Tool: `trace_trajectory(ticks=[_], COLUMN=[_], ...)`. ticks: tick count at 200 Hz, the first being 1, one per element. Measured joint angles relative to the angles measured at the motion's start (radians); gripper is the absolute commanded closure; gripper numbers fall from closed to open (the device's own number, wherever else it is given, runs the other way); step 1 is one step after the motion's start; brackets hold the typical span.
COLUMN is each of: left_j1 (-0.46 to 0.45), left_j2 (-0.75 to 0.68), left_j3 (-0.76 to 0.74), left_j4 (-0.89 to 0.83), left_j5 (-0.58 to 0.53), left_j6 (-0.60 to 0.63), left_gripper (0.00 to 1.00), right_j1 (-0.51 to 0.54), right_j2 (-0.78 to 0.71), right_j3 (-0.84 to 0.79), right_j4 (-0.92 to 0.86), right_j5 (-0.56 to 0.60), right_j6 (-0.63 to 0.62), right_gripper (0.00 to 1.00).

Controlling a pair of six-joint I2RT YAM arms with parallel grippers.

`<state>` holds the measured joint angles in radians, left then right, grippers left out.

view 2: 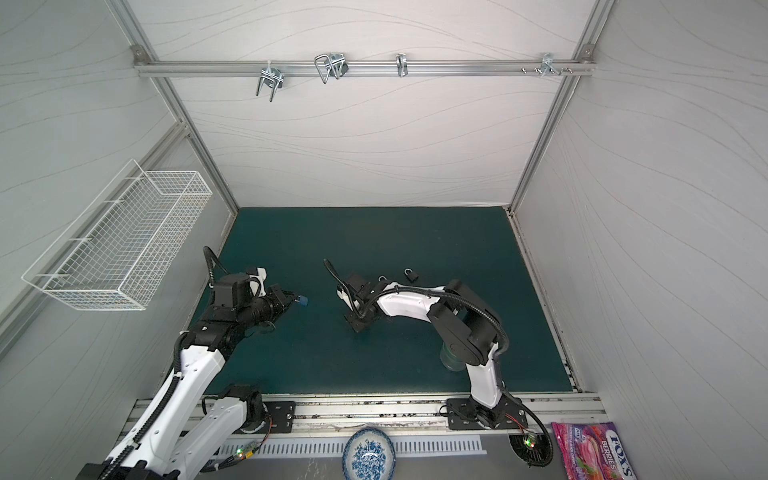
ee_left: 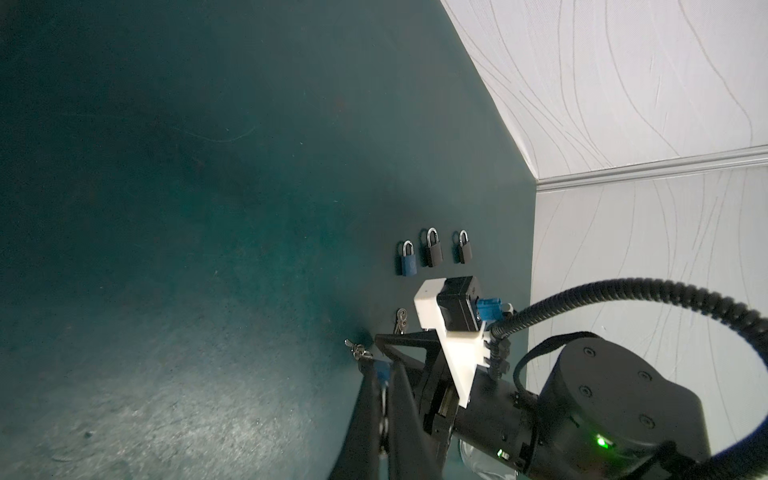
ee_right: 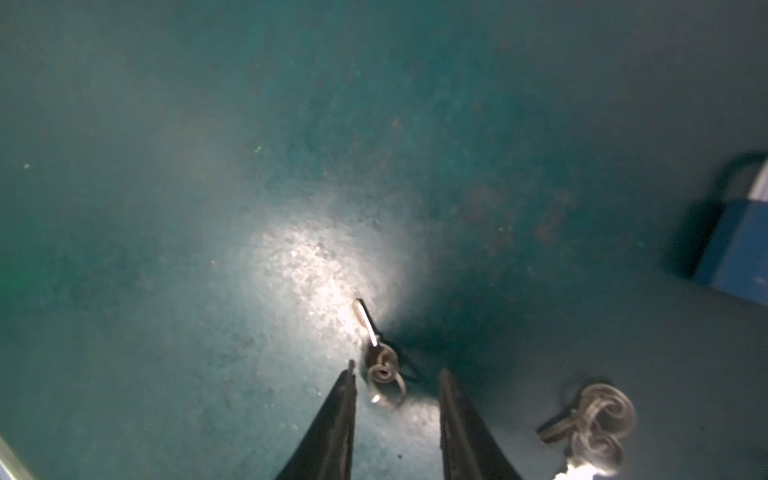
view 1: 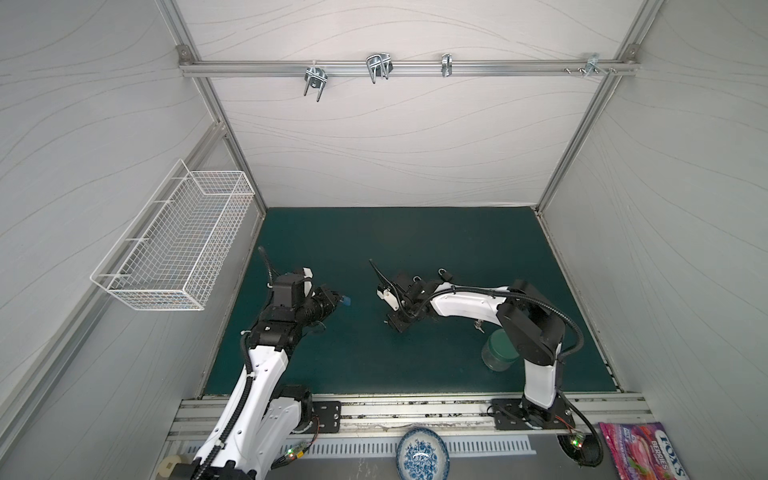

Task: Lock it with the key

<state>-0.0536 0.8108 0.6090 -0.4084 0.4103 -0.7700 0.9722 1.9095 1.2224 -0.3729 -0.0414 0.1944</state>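
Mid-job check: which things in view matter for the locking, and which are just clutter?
For the job: blue padlock, in the shut left gripper; key on the mat, between the open right gripper's jaws; second key bunch; three more padlocks.
Lying about: green-lidded jar; patterned bowl; Fox's Berries bag; wire basket; wall hooks.

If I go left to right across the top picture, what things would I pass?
White wire basket → left gripper pinching the blue padlock → right gripper → black padlock → green-lidded jar → pink candy bag.
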Motion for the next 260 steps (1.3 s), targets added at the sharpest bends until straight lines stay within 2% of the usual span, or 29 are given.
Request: trace_trajectory(ticks=[16,37,69,71,75,78,134,160,191,260], left_j1=[0.0,0.0,-0.026,-0.031,-0.043,-0.055,-0.327,-0.426,-0.504,-0.618], left_j2=[0.008,0.031,0.082,0.085,0.091,0.097,0.209,0.264,0.315,0.365], left_j3=[0.0,0.004,0.04,0.045,0.054,0.062,0.205,0.263,0.323,0.377], left_j4=[0.01,0.039,0.095,0.1,0.103,0.108,0.166,0.175,0.188,0.216], left_j5=[0.016,0.056,0.125,0.129,0.13,0.134,0.138,0.117,0.098,0.075], left_j6=[0.001,0.0,0.01,0.011,0.013,0.016,0.037,0.038,0.039,0.065], left_gripper=[1.0,1.0,1.0,1.0,1.0,1.0,1.0,1.0,1.0,1.0], right_j1=[-0.015,-0.048,-0.105,-0.108,-0.113,-0.116,-0.122,-0.122,-0.116,-0.092], right_j2=[-0.068,-0.249,-0.565,-0.584,-0.614,-0.637,-0.905,-0.965,-0.976,-0.921], right_j3=[-0.051,-0.152,-0.275,-0.28,-0.29,-0.296,-0.337,-0.31,-0.272,-0.272], right_j4=[0.006,0.034,0.116,0.118,0.126,0.127,0.102,0.047,0.016,0.028], right_j5=[0.003,0.008,0.021,0.023,0.026,0.028,0.002,-0.057,-0.111,-0.115], right_j6=[-0.002,-0.004,-0.035,-0.041,-0.048,-0.051,-0.209,-0.283,-0.349,-0.406], right_gripper=[0.53,0.44,0.43,0.42,0.34,0.32,0.22,0.22,0.22,0.29])
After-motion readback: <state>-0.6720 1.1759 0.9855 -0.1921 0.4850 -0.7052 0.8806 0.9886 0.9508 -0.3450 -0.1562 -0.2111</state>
